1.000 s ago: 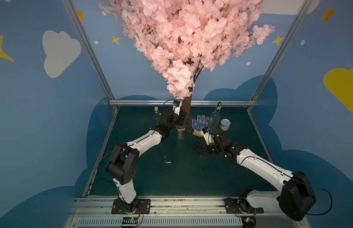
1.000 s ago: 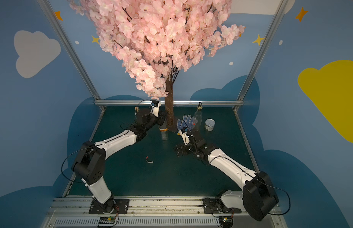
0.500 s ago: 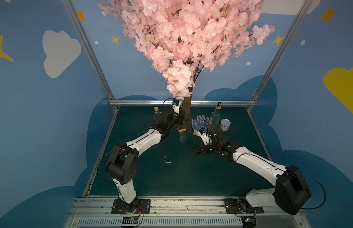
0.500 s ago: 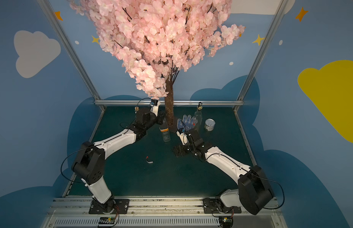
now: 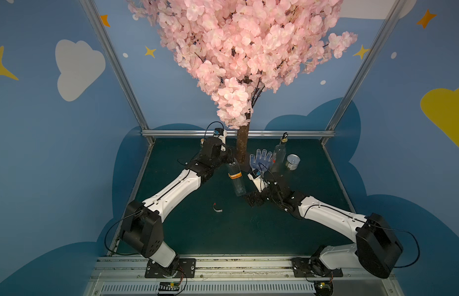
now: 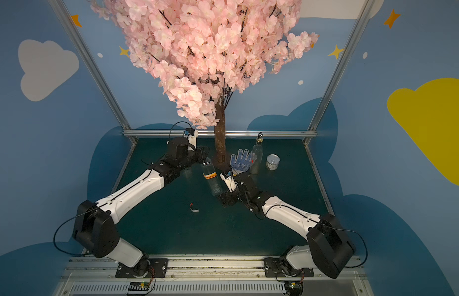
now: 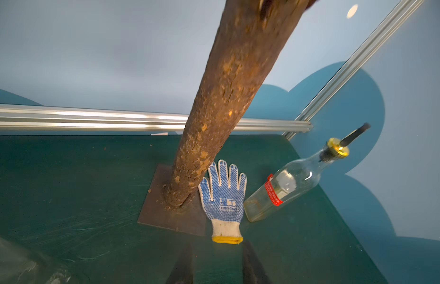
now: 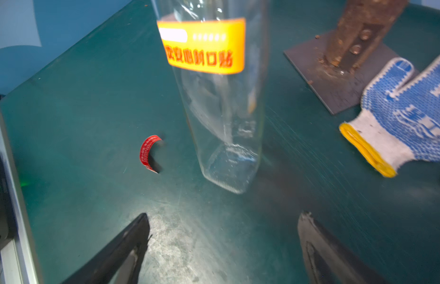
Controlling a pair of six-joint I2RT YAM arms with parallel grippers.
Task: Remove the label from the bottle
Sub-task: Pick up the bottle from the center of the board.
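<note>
— Left gripper [image 5: 230,159] is clamped on the top end of the bottle [image 5: 237,180], right?
— Both top views say so. The clear bottle hangs tilted from it in front of the trunk [image 7: 226,98], squarish base toward the right gripper [image 5: 251,201]. Whether that base touches the mat [image 5: 223,230], I cannot tell. The left wrist view shows only two dark fingertips [image 7: 183,260] set narrow, never the grip itself.
— And the label [image 8: 204,45]?
— It's a glossy orange band with red characters around the upper body. Only the right wrist view resolves the print; from above it is a thin stripe.
— Right gripper?
— Spread wide and holding nothing, black tapered fingers either side of scuffed, shiny mat, just short of the bottle's base.
— Anything loose?
— A curled red strip [image 8: 147,152] lies on the mat near the bottle. A knit glove [image 7: 223,199], white with blue dots and a yellow cuff, lies flat against the rusty trunk's flat metal base plate [image 7: 157,216]. The left wrist view details a second bottle [image 7: 285,186]: clear, gold collar, black pourer, red label. The tin can [image 5: 293,162] shows only from above.
— Room?
— There is open mat between the arms. The back edge along the aluminium rail [image 7: 91,119] is mostly clear.
</note>
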